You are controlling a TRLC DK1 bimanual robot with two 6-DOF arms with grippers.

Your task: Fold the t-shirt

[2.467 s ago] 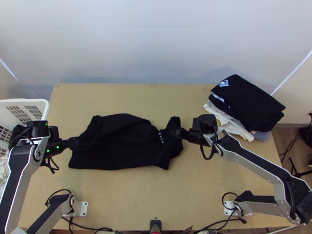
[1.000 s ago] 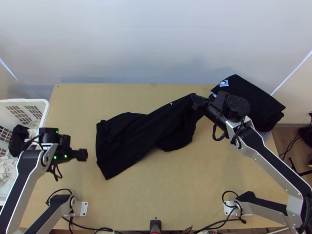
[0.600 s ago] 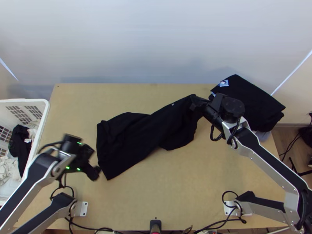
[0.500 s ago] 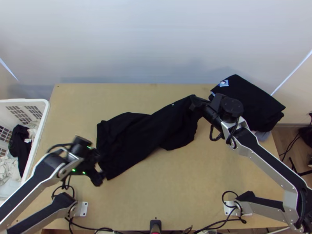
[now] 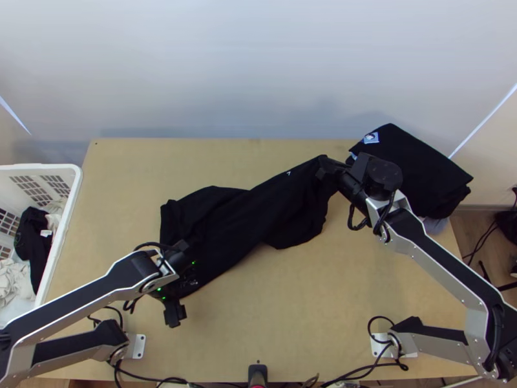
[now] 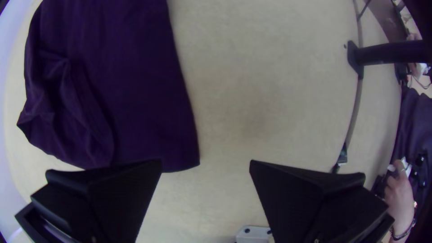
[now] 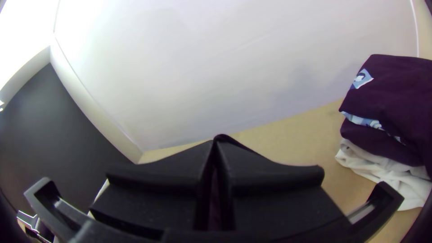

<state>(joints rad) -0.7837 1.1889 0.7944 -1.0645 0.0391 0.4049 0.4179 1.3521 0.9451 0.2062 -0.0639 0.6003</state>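
T-shirt (image 5: 239, 223) | right claw (image 5: 322, 169) hides pinched part | left arm (image 5: 126, 275) covers corner

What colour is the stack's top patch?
The patch is light blue with white, clearest in the right wrist view.

Top cam high over wooden table (image 5: 323, 310)'s near edge, looking steeply down. Left wrist cam close over it, facing down, shares black t-shirt (image 5: 239, 216) with top. Right wrist cam faces white backdrop (image 7: 234, 67), shares nearby folded clothes stack (image 5: 413, 168) with top.

T-shirt (image 5: 249, 213) pulled aslant, right gripper (image 5: 322, 169) farther out; left gripper (image 5: 174, 315) swung inward
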